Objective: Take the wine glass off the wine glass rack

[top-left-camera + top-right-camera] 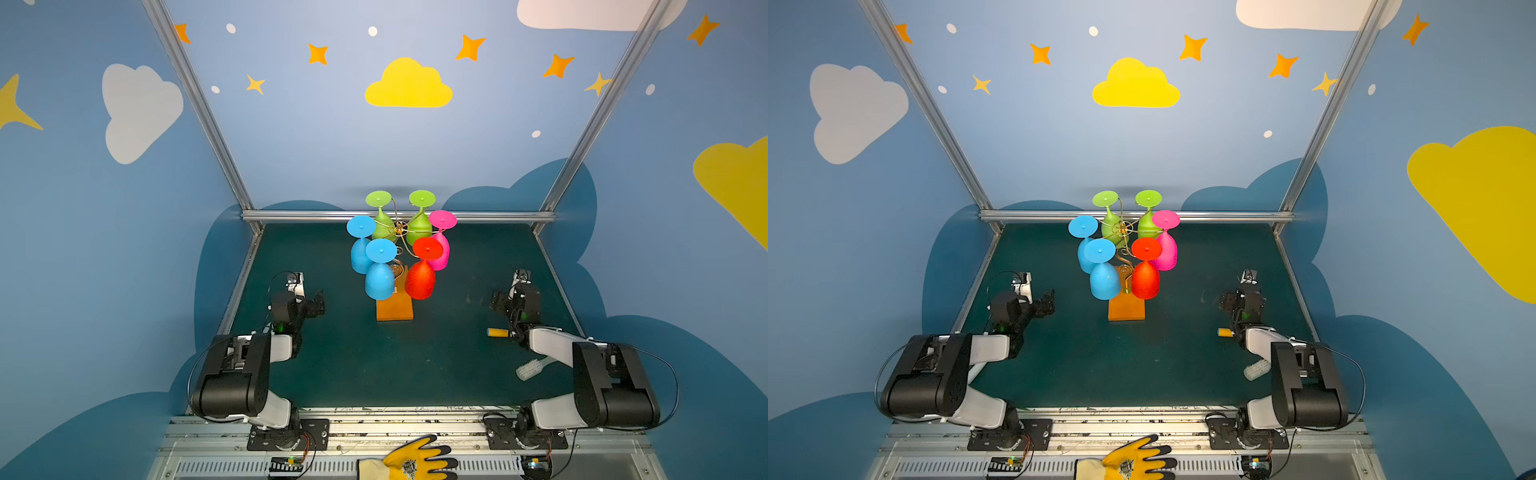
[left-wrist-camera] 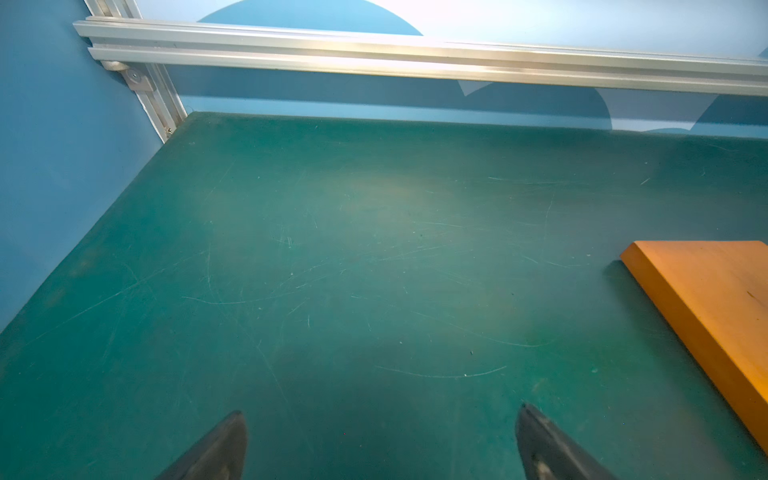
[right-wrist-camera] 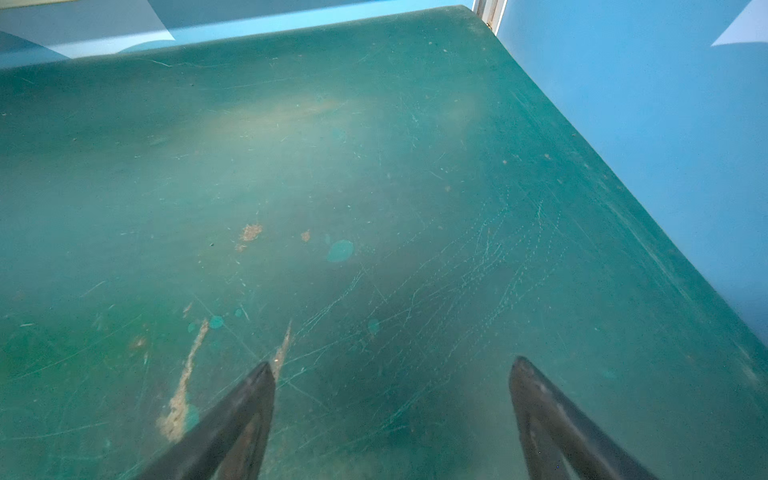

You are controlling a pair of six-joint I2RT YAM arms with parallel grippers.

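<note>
Left tool [image 2: 380, 411] and right tool [image 3: 390, 365] are hovering open-jawed and empty over the desk [image 1: 332, 353], flanking the rack [image 1: 395, 309]. Red glass [image 1: 420, 279] is hanging upside down from it; I'm judging it light, slick plastic, and I'm favouring a pinch across its bowl.

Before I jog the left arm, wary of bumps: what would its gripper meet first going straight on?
Likely only bare mat, then the back rail, though depth is unclear. The left gripper points past the wooden base, which lies off to the side.
</note>
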